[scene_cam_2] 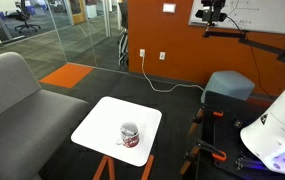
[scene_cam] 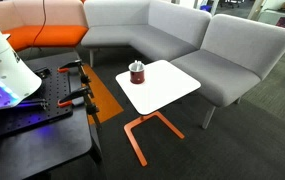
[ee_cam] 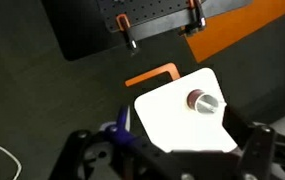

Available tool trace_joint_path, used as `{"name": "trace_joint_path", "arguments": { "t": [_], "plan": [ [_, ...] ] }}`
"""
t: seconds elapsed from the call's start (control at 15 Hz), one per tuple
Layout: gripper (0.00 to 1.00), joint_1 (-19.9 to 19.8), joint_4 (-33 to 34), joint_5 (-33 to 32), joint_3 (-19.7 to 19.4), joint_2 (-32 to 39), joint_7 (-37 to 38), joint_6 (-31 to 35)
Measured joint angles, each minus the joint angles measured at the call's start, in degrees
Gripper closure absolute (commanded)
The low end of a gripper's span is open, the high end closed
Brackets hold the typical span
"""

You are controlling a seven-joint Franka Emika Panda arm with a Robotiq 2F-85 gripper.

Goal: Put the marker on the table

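Claw (ee_cam: 169, 145) hangs spread wide, nothing between its fingers, above the white worktop (ee_cam: 167, 125).
Grey sectional sofa (scene_cam: 182, 35) wraps the corner behind; the black workbench (scene_cam: 32, 120) with orange-handled clamps (scene_cam: 77, 70) sits beside the white robot arm (scene_cam: 2, 60). The small orange-framed worktop carries a dark red mug (scene_cam: 137, 72), upright and well inside its edges in both exterior views. The marker I cannot pick out for sure: a slim bluish sliver (ee_cam: 123, 125) shows at the worktop's edge in the wrist view, too blurred to name.
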Motion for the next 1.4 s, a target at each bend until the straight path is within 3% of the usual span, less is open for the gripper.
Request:
{"name": "trace_joint_path", "arguments": {
  "t": [0.47,0.73,0.93,1.4],
  "plan": [
    [0.0,0.0,0.0,0.0,0.0,0.0,0.0,0.0],
    [0.0,2.4,-0.7,0.0,1.2,2.0,-5.2,3.3],
    [0.0,7.3,-3.3,1.1,3.5,6.1,-9.5,10.8],
    [0.0,19.7,-10.4,8.8,11.3,23.0,-19.0,36.6]
  ]
}}
